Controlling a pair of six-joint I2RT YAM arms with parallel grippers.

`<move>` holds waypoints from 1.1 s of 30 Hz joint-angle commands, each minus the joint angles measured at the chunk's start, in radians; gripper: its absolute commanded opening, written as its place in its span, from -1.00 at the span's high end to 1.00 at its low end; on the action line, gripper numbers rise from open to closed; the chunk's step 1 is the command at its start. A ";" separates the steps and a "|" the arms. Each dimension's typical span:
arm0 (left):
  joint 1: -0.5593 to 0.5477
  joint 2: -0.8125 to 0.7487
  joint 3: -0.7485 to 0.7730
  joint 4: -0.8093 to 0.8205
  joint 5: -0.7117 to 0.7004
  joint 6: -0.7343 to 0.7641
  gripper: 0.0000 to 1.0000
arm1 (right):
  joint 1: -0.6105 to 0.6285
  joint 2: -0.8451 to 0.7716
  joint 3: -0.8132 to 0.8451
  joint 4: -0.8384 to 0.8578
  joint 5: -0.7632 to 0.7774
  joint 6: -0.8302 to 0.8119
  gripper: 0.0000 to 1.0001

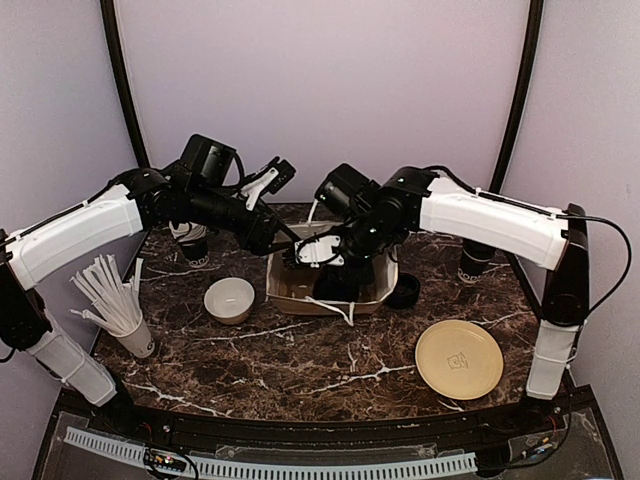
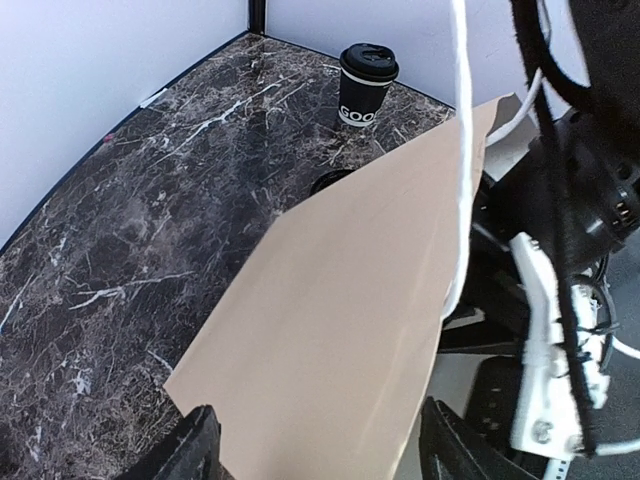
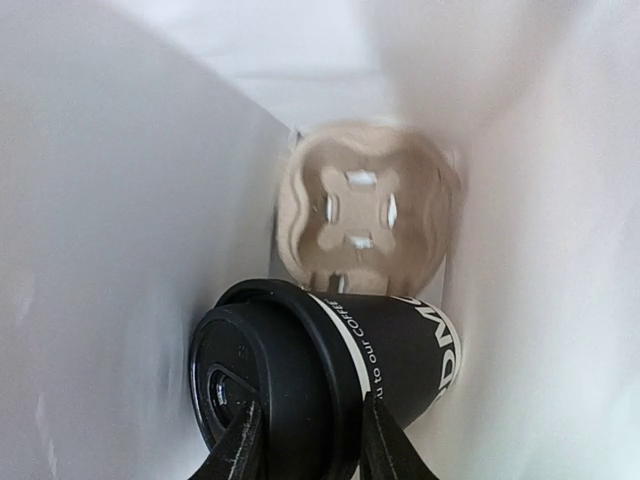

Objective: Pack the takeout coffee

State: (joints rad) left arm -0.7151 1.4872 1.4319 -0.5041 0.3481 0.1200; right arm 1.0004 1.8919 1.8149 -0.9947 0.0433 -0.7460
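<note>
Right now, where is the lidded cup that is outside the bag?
Top view: the lidded cup stands on the right, beyond the yellow plate.

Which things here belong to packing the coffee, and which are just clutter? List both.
Job:
cup in bag
cup on table
bag
carrier

Clutter:
bowl
plate
straws
cup stack
lids
</note>
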 commanded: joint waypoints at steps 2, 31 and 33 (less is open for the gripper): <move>0.010 -0.046 -0.018 0.027 -0.026 -0.007 -0.41 | -0.018 -0.058 0.090 -0.090 -0.196 0.018 0.48; 0.037 -0.117 0.106 0.052 -0.184 0.007 -0.48 | -0.223 0.005 0.499 -0.200 -0.571 0.051 0.49; 0.037 -0.121 0.115 0.055 -0.187 0.004 -0.48 | -0.245 0.011 0.514 -0.165 -0.583 0.073 0.49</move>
State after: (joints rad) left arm -0.6830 1.4036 1.5116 -0.4637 0.1871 0.1211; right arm 0.7952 1.8771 2.2803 -1.2041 -0.4671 -0.7189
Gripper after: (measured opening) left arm 0.742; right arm 0.262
